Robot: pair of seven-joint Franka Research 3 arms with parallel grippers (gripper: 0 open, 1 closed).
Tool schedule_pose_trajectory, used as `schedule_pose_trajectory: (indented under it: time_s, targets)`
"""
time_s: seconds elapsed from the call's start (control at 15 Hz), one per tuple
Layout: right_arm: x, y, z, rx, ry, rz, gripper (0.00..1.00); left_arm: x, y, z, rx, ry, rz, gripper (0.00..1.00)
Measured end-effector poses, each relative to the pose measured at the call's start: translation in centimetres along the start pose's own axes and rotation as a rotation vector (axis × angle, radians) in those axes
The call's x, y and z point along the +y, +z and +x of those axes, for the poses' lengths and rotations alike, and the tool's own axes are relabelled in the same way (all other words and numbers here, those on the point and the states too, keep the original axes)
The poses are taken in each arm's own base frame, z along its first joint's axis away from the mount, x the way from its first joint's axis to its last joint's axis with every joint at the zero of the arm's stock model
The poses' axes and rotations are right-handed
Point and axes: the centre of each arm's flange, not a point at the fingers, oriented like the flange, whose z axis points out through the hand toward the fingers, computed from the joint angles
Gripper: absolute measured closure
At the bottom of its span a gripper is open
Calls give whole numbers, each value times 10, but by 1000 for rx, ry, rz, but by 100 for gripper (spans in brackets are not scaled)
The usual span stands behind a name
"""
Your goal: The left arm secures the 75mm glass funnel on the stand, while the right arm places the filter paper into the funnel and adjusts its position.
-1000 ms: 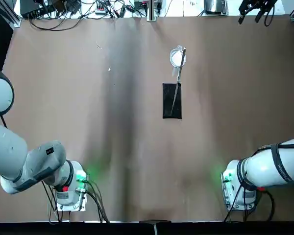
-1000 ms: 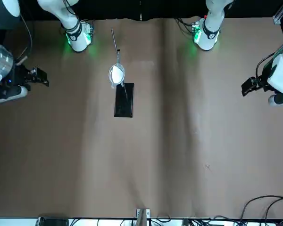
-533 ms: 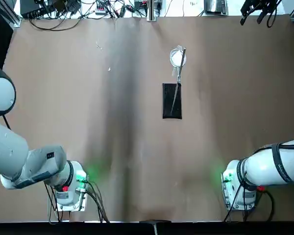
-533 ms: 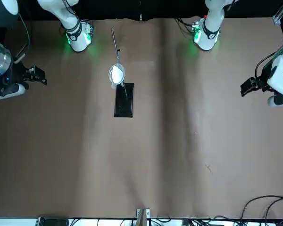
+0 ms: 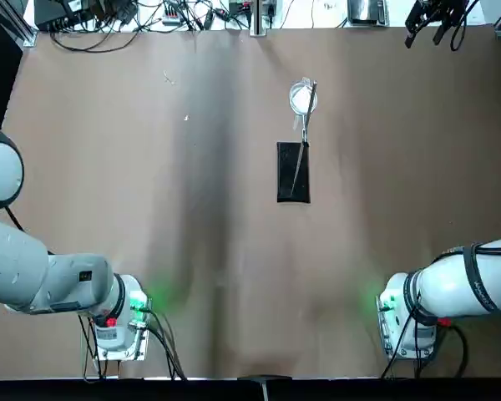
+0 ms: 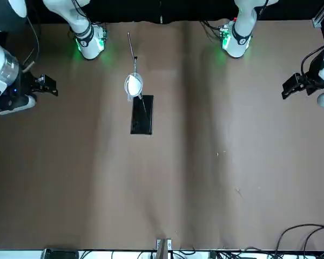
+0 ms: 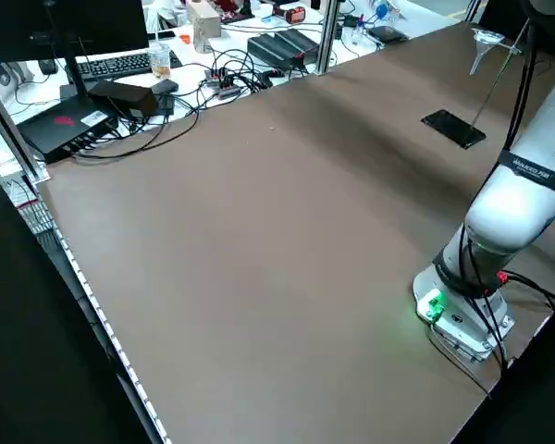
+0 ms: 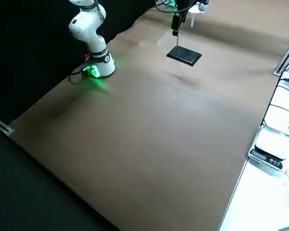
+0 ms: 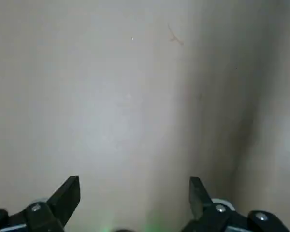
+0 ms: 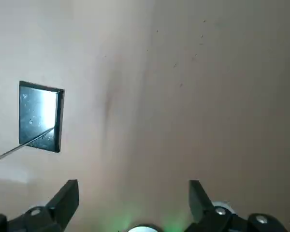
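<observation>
The stand (image 5: pixel 292 171) sits mid-bench, its ring holding the 75mm glass funnel (image 6: pixel 133 86) with the white filter paper (image 5: pixel 301 100) inside. Both end effectors hang spread and empty — left (image 9: pixel 134 193) and right (image 10: pixel 133 195) — well apart from it, over bare bench (image 5: pixel 150 209).

We count two robot arms, one left arm (image 5: pixel 33 280) and one right arm (image 5: pixel 463 284), one stand (image 5: pixel 292 171), one glass funnel (image 6: pixel 133 86), one filter paper (image 5: pixel 300 100) and one table (image 5: pixel 150 209).
</observation>
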Motion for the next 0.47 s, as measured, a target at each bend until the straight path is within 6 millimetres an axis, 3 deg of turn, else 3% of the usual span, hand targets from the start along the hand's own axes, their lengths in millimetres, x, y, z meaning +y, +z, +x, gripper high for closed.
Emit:
schedule_pose_trajectory:
  time_s: [0.47]
  targets:
    - [-13,6,-4,-49,22,0,0,1,4,0,-8,-5,1,0]
